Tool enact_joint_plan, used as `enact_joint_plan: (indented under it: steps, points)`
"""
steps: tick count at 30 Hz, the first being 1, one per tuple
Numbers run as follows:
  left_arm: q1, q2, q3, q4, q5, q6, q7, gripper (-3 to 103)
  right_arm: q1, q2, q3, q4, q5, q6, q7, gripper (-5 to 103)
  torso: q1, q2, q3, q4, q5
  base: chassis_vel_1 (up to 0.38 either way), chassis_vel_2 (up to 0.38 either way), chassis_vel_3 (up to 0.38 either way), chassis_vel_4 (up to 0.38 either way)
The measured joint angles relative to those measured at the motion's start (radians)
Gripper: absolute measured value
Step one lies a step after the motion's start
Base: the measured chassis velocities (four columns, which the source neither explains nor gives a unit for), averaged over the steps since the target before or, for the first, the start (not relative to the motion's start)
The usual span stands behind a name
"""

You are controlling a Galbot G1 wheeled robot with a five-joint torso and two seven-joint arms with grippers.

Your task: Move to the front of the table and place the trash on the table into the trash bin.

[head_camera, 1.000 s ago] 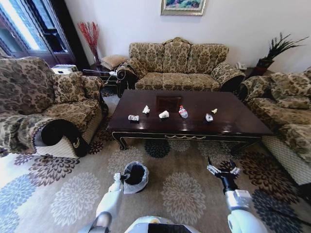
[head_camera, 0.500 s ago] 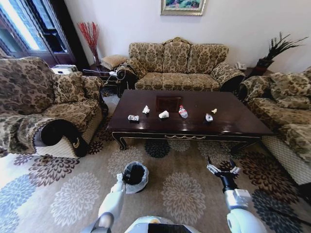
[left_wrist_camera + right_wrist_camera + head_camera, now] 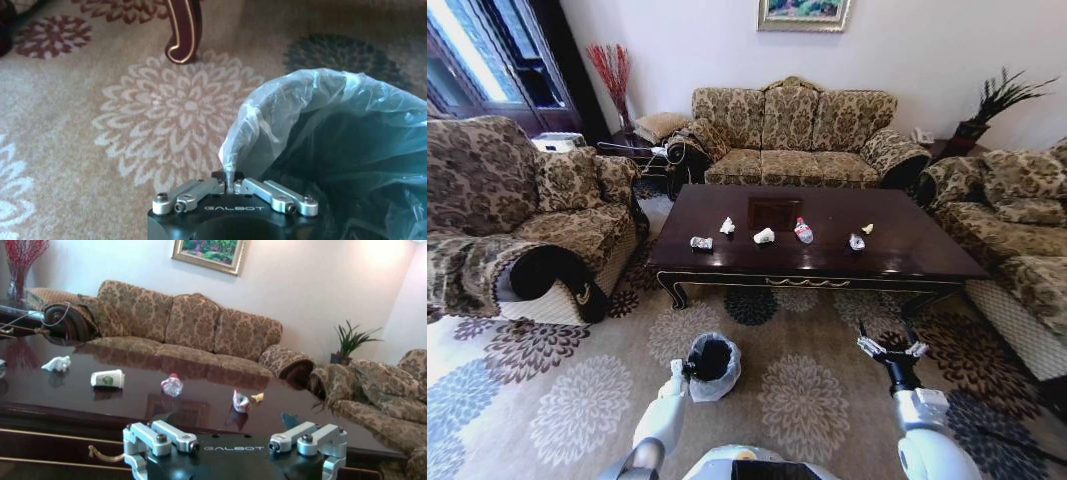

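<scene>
Patterned sofa (image 3: 792, 135) against the far wall behind the table (image 3: 927, 255), matching armchairs to either side, floral carpet (image 3: 807, 400) underfoot between robot and table. Strewn along the near half of the dark tabletop, well apart from both grippers: a clear wrapper (image 3: 701, 243) farthest left, crumpled white paper (image 3: 727, 226), a white cup (image 3: 765, 236) on its side, a small clear bottle (image 3: 804, 231) with red label, another clear wrapper (image 3: 857, 241), and a yellowish scrap (image 3: 868, 228) just beside it. Down on the carpet in front of the table's left end, the trash bin (image 3: 712, 365), black inside, plastic bag ruffled over the rim. Left gripper (image 3: 229, 187) low at the bin's left side, fingers pinched tight on the edge of the plastic bag (image 3: 280, 115); a carved table leg (image 3: 183, 35) beyond it in the left wrist view. Right gripper (image 3: 891, 350) raised over the carpet ahead of the table's right part, fingers spread wide, holding nothing, pointed toward the tabletop litter.
</scene>
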Motion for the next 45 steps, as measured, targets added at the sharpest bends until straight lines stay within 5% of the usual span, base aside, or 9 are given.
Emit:
enact_joint_plan:
  steps: [2, 5, 14, 18, 22, 26, 32, 45]
  points:
    - [0.019, 0.0, 0.0, -0.047, -0.006, 0.012, 0.0, 1, 0.004, -0.002, 0.002, 0.0, 0.002, -0.002, 0.0, 100, 0.0, 0.0, 0.0, -0.0002, -0.0009, 0.0, 0.0, 0.0, 0.0]
    - [0.152, 0.041, 0.024, -0.339, -0.075, 0.076, 0.0, 1, 0.026, -0.013, 0.008, 0.003, 0.012, -0.029, 0.003, 100, 0.0, 0.0, 0.0, -0.0002, 0.0003, 0.0, 0.0, 0.0, 0.0]
    - [0.411, 0.085, -0.027, -0.845, -0.085, 0.072, -0.008, 1, 0.078, -0.045, -0.01, 0.016, 0.008, -0.094, -0.002, 100, 0.0, 0.0, 0.0, 0.0004, 0.0003, 0.0, 0.0, 0.0, 0.0]
    - [0.657, 0.093, -0.054, -1.326, -0.168, 0.163, 0.011, 1, 0.105, -0.075, -0.02, 0.025, 0.016, -0.13, -0.008, 100, 0.0, 0.0, 0.0, -0.0003, 0.0, 0.0, 0.0, 0.0, 0.0]
    - [0.788, 0.084, -0.058, -1.526, -0.206, 0.181, 0.007, 1, 0.125, -0.085, -0.025, 0.033, 0.042, -0.141, -0.009, 100, 0.0, 0.0, 0.0, 0.0003, -0.0003, 0.0, 0.0, 0.0, 0.0]
    - [0.821, 0.064, -0.052, -1.639, -0.196, 0.184, -0.018, 1, 0.131, -0.077, -0.029, 0.054, 0.053, -0.145, -0.044, 100, 0.0, 0.0, 0.0, 0.0001, 0.0001, 0.0, 0.0, 0.0, 0.0]
    - [0.79, 0.047, -0.035, -1.641, -0.125, 0.182, -0.042, 1, 0.108, -0.065, -0.03, 0.063, 0.037, -0.129, -0.055, 100, 0.0, 0.0, 0.0, -0.0001, -0.0003, 0.0, 0.0, 0.0, 0.0]
    - [0.791, 0.023, -0.025, -1.654, -0.114, 0.18, -0.041, 1, 0.06, -0.069, -0.008, 0.048, 0.015, -0.068, -0.052, 100, 0.0, 0.0, 0.0, 0.0, 0.0, -0.063, 0.104, 0.113, -0.06]
